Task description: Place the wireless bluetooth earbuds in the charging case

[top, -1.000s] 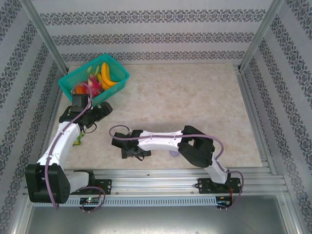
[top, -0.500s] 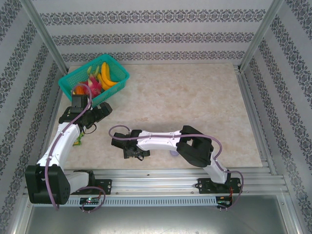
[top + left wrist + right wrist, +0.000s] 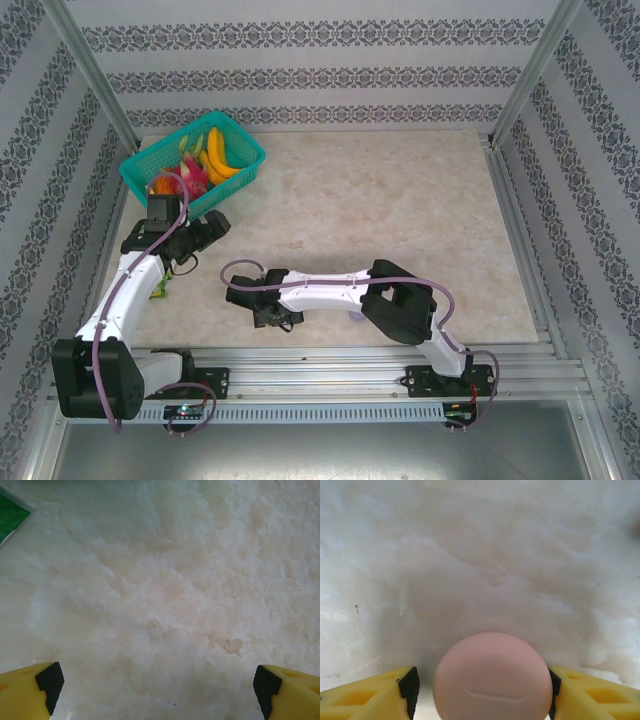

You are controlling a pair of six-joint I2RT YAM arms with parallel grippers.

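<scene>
A round pale pink charging case, lid closed, lies on the marble table between the fingers of my right gripper. The right pad rests against the case's side, while a thin gap separates the left pad from it. From above, the right gripper sits low over the table near the front edge and hides the case. My left gripper hovers wide open over bare marble at the left, nothing between its fingertips. The earbuds are out of view.
A teal basket of fruit stands at the back left corner. A small green and yellow item lies beside the left arm. Something small and lilac peeks out under the right forearm. A green edge shows in the left wrist view.
The right gripper has shifted slightly left and toward the front edge, and its jaws have narrowed around the pink case. The left arm has stayed still.
</scene>
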